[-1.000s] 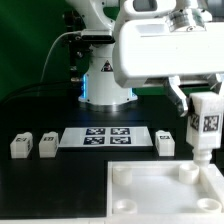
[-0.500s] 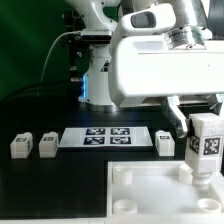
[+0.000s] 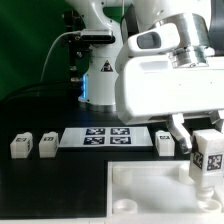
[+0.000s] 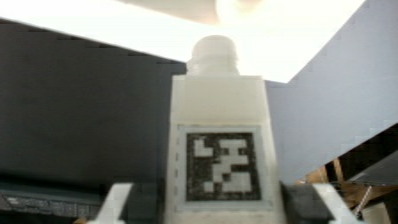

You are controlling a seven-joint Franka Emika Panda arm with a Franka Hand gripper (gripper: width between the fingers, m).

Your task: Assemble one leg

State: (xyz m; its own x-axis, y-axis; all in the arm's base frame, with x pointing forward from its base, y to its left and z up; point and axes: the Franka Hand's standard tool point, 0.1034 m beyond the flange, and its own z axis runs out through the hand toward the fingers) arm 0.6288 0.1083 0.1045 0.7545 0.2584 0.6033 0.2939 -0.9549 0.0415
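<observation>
My shells (image 3: 96, 14) are glossy white; a big boxy white housing (image 3: 165, 85) tops my hand (image 3: 200, 146). A black cable (image 3: 57, 50) loops at ten o'clock of my base (image 3: 104, 90), which bears a triangular sticker (image 3: 103, 69) and a blue glow.

A black tabletop (image 3: 50, 190) fills the lower half of the exterior view, and in the wrist view it shows as a dark surface (image 4: 71, 110). The marker board (image 3: 107, 137) lies flat on it in the middle of the frame, with several black-and-white tags printed on its top. A large white tray (image 3: 150, 200) lies in the lower right of the frame and has a round socket (image 3: 123, 175) at its far left corner. A green backdrop (image 3: 30, 40) covers the upper left, and a white cable (image 3: 52, 58) curves down before it.
</observation>
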